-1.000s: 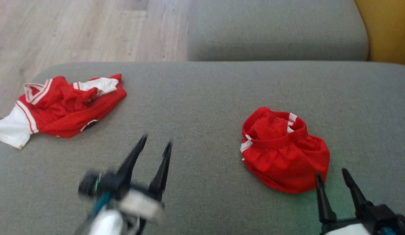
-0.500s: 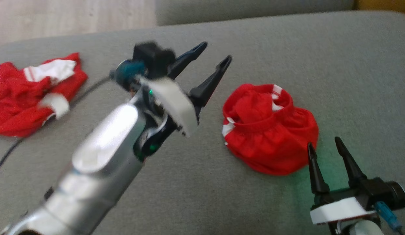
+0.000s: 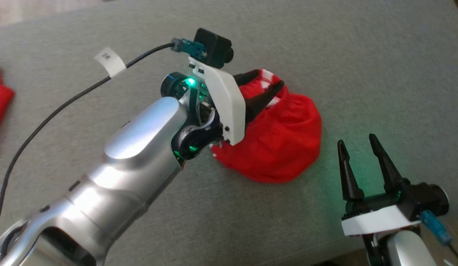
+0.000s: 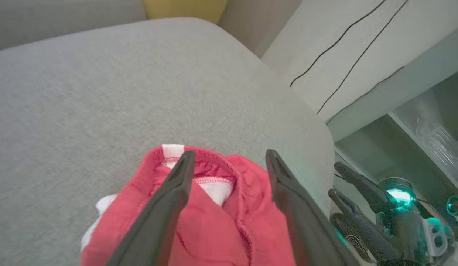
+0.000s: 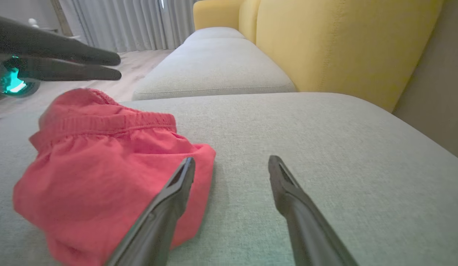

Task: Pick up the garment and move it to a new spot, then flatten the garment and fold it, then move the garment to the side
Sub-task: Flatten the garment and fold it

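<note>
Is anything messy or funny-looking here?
Yes. The shorts lie scrunched in a heap on the grey cushion, with the waistband bunched up instead of flat. The left pincer hangs open just over that waistband. Nothing looks torn or spilled.

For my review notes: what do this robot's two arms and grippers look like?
The left arm has a glossy silver forearm, a white wrist plate, a black camera block, a green light and a black cable with a white paper tag. The left gripper has two long dark tapered fingers. The right gripper matches, and has a teal connector.
</note>
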{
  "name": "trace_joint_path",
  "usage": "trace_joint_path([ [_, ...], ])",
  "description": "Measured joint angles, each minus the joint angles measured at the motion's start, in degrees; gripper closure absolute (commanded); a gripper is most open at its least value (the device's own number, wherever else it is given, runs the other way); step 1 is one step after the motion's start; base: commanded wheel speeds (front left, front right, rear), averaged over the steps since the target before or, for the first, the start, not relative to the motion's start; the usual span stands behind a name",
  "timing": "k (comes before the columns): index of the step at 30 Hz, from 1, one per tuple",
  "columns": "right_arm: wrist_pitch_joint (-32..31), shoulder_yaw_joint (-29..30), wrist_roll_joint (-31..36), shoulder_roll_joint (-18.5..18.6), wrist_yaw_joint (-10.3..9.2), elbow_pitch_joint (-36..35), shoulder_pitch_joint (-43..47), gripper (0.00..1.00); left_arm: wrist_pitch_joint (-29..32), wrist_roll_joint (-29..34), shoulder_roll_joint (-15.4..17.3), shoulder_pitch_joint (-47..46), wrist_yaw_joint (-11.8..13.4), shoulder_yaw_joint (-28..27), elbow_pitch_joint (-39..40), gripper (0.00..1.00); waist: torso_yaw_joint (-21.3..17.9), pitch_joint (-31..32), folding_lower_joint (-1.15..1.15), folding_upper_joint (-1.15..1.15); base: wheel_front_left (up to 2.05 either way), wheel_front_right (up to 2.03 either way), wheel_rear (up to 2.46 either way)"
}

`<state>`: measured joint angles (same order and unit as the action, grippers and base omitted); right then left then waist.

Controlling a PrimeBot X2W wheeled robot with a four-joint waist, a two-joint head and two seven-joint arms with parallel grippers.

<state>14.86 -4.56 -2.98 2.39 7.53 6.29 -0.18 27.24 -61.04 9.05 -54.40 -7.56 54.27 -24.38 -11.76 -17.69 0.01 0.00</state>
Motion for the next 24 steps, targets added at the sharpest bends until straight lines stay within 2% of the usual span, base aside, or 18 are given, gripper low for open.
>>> trace_joint_path([
  [7,0.0,-1.1,-1.7,0.0,0.0,0.0,-1.7,0.0,1.5,-5.1,1.8,-0.9,0.0,2.9,-1.6,0.0,-4.7,-3.3,0.0,0.0,0.0,0.0,0.0],
  [12,0.0,-1.8,-2.8,0.0,0.0,0.1,-1.9,0.0,3.5,-9.4,1.9,-1.7,0.0,3.2,-1.9,0.0,-7.2,-4.4,0.0,0.0,0.0,0.0,0.0],
  [18,0.0,-2.4,-4.1,0.0,0.0,0.1,-1.9,0.0,7.3,-9.5,3.4,-2.7,0.0,6.2,-4.1,0.0,-9.8,-4.5,-0.01,0.0,0.0,0.0,0.0],
  [19,0.0,-2.4,-4.2,0.0,0.0,0.1,-1.9,0.0,7.3,-9.1,3.6,-2.7,0.0,6.6,-4.2,0.22,-10.1,-4.5,-0.01,0.0,0.0,0.0,0.0],
  [21,0.0,-2.4,-4.3,0.0,0.0,0.1,-1.9,0.0,6.5,-8.4,3.9,-2.7,0.0,7.0,-4.4,1.0,-10.6,-4.4,0.0,0.0,0.0,0.0,0.0],
  [24,0.0,-2.4,-4.3,0.0,0.0,0.3,-1.9,0.0,3.5,-7.5,4.1,-2.9,0.0,7.2,-3.9,1.0,-10.9,-3.7,0.0,0.0,0.0,0.0,0.0],
])
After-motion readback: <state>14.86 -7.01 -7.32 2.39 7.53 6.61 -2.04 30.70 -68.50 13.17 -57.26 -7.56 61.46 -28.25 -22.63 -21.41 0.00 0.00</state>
